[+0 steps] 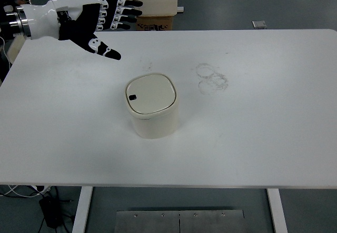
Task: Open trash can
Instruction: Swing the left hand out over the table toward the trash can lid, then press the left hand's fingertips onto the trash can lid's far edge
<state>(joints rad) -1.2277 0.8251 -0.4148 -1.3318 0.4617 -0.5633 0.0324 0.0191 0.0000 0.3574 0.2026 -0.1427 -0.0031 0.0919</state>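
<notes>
Top view, left hand (100, 20) spread above table (263, 128), trash can (151, 105) closed

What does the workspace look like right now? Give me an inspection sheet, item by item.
Surface: white table with faint ring marks right of centre.
Job's things: cream trash can upright near the centre, lid closed.
Clutter: nothing seen on the table.
Grippers: left robot hand open, over the far-left corner, apart from the can; right not in view.
Cables: cables on the floor under the near-left edge.
Surroundings: cardboard box beyond the far edge; metal plate on the floor.
</notes>
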